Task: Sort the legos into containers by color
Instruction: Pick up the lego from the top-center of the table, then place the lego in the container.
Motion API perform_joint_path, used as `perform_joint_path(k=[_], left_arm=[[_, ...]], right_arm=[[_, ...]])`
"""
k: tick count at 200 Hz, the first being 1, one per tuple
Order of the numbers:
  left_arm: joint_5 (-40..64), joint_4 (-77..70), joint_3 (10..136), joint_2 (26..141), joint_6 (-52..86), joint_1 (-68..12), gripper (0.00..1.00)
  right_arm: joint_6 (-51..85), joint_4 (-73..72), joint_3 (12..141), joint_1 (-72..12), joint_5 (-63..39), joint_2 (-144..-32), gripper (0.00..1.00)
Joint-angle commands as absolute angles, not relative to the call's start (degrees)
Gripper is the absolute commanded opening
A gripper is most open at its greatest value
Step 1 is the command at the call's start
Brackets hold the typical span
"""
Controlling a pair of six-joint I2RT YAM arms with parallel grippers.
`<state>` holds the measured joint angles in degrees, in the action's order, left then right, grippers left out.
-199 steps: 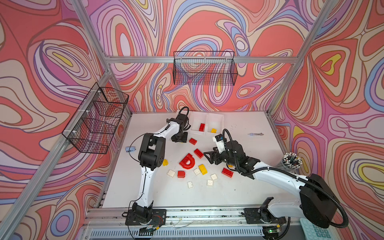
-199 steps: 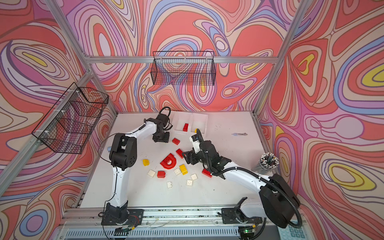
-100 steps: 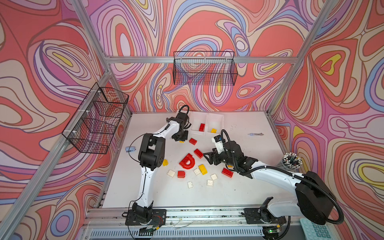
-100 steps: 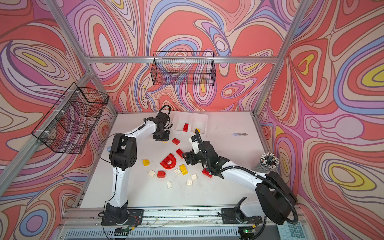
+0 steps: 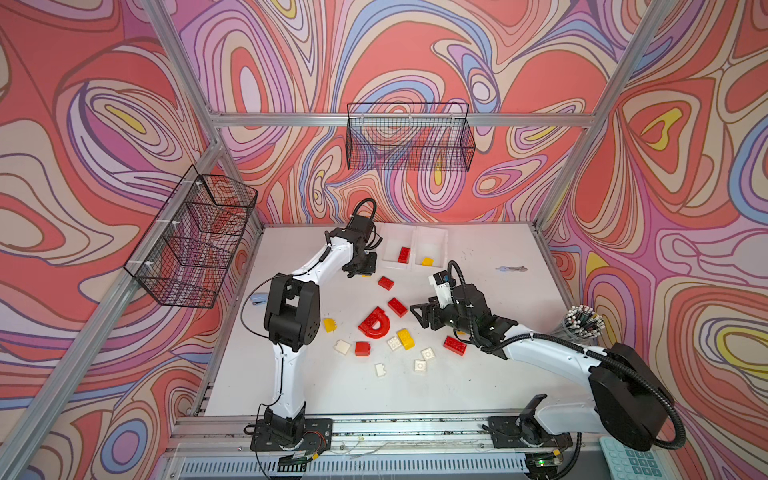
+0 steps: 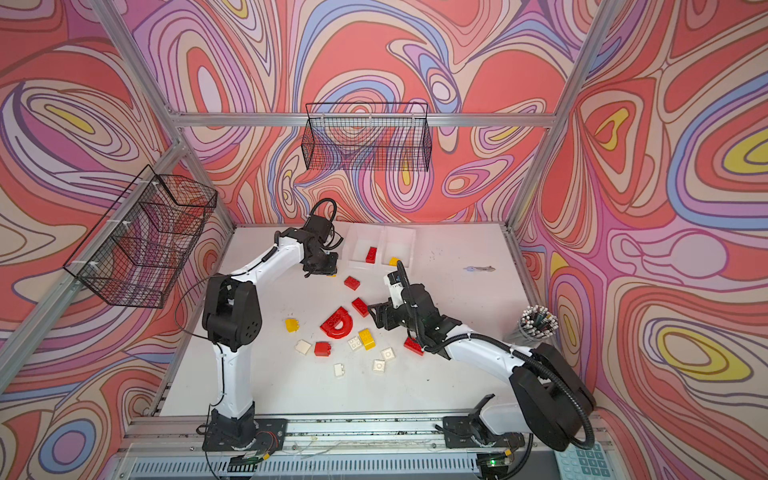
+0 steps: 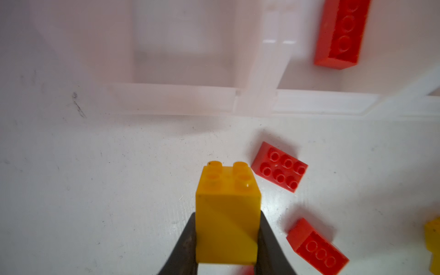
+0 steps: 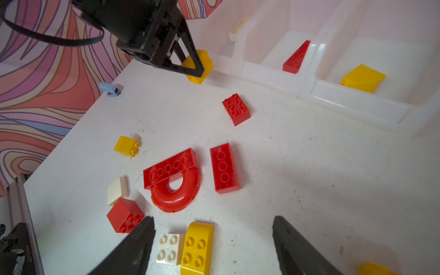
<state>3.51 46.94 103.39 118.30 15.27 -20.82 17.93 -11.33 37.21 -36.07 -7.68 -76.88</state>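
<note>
The left hand (image 5: 361, 268) clenched a yellow brick (image 7: 227, 214) just short of the near wall of the white bins (image 7: 321, 102), the yellow-stocked end bin (image 8: 357, 102) lying past the red one (image 8: 269, 71), toward the right hand (image 8: 213, 222), which hung spread open.

A white tabletop (image 5: 353, 390) is being enclosed by swirl-patterned walls (image 5: 415, 50).
The walls are being covered all over by looping bands of red, pink, lilac, blue, cream and yellow, and are being braced by an aluminium frame (image 5: 291, 119). A long black wire basket (image 5: 409, 137) is being carried on the rear rail, a tiered black wire basket (image 5: 195, 241) on the left rail. The scuffed tabletop is being lit evenly, with only soft shadows being cast. A slotted grey cable duct (image 5: 374, 467) is being run along the front edge.
</note>
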Motion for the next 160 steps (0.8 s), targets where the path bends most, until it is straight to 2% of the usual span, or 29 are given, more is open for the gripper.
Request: perform_joint_path(k=[1,74,160], left_arm=[[5.5,49.2,104.7,115.3,16.0,-22.7,0.22],[11.6,46.4,114.3,117.3,20.5,-27.2,0.22],[19.8,35.8,124.6,129.2,26.4,-30.5,0.22]], right_arm=[[20.8,-13.4,35.8,-33.9,-5.5,-74.7,0.82],[23.1,-10.0,33.4,-31.4,-4.9,-68.9,0.82],[22.1,-2.7,32.6,-31.3,-1.6,-54.1,0.81]])
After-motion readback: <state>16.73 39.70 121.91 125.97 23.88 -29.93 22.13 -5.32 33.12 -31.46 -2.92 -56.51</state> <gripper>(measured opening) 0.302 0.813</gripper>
